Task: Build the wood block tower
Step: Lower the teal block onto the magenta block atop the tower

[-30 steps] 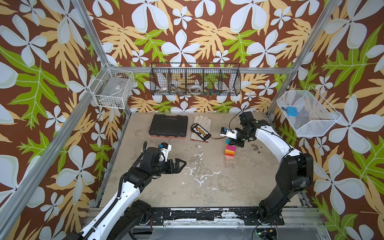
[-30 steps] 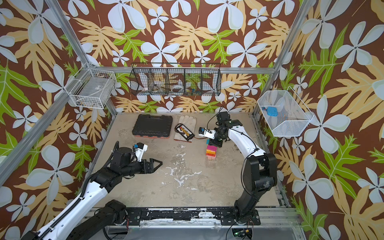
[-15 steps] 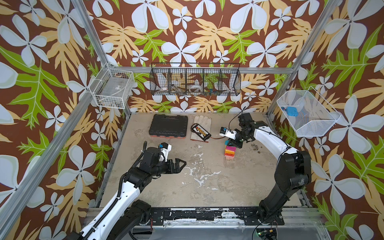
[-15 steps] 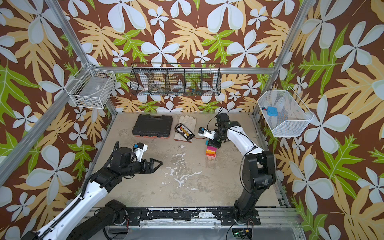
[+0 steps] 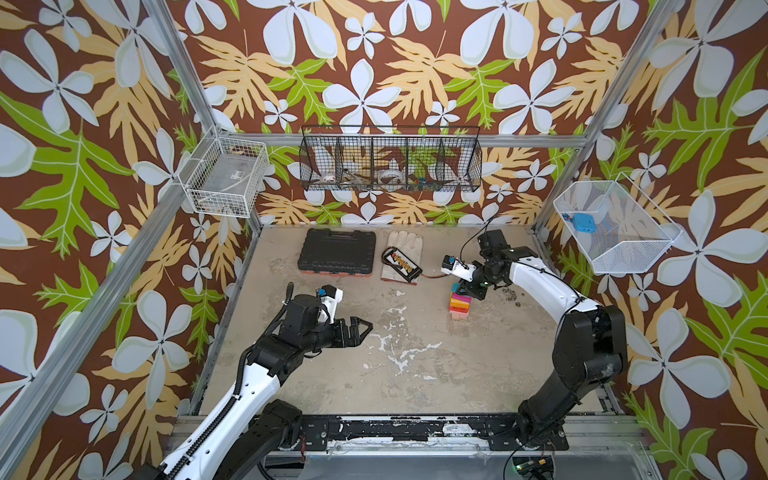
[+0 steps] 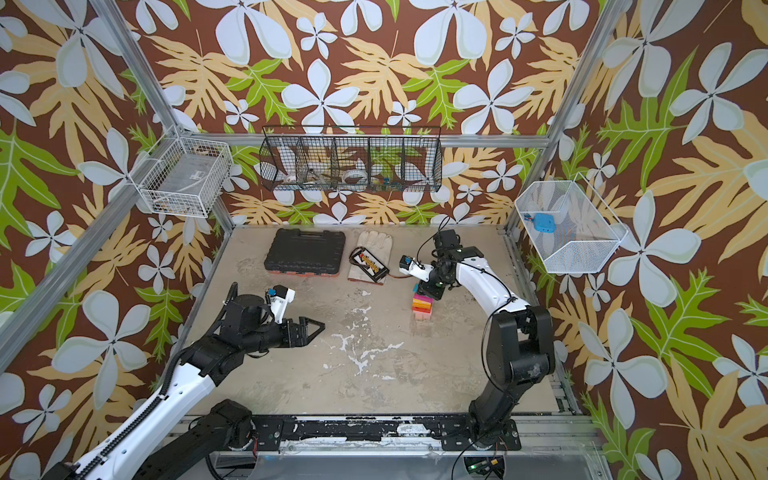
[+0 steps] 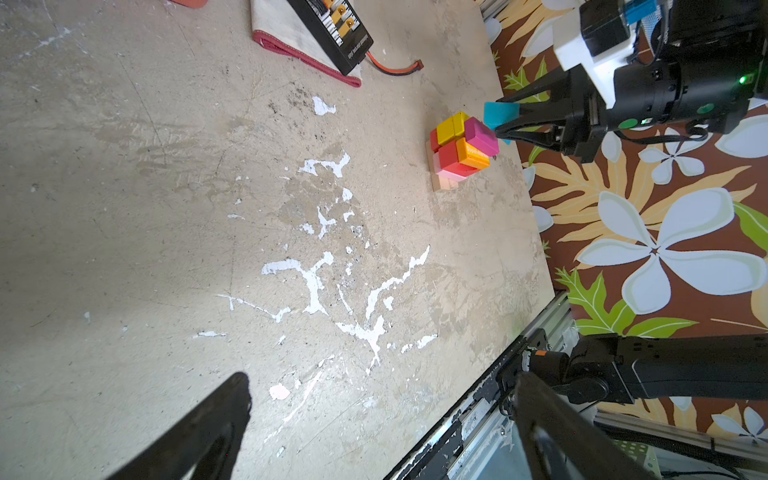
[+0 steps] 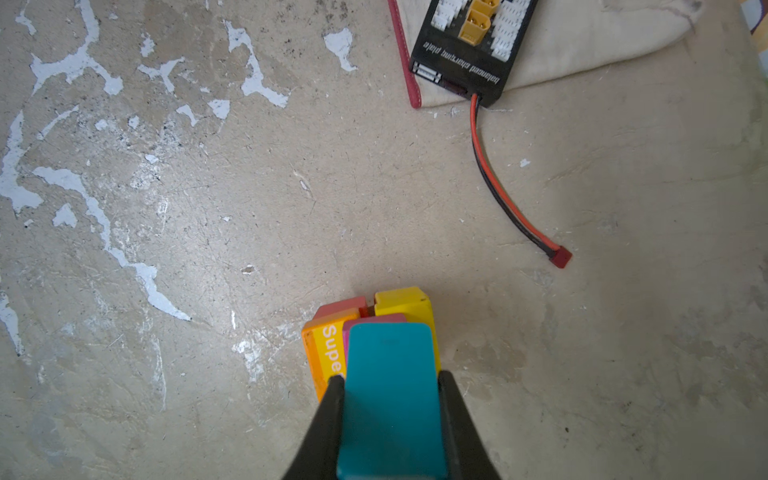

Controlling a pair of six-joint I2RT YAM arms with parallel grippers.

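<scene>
While the right gripper [image 8: 391,377] clamps a teal block [image 8: 390,415] atop the tower [image 5: 459,304] at the far right of the table [image 5: 415,374], an orange block [image 8: 328,357] reads "Supe". The black board [image 8: 469,45] beside it reads "balanced charging plate". The left gripper [image 5: 363,331] gapes wide at near left.

We're looking at a scuffed beige tabletop [image 5: 436,374] with chipped white patches. On it we've got a black tool case [image 5: 337,252] at the back, a pale glove [image 5: 405,243] just beside it, and the block tower [image 5: 459,307] standing off to the right.
</scene>
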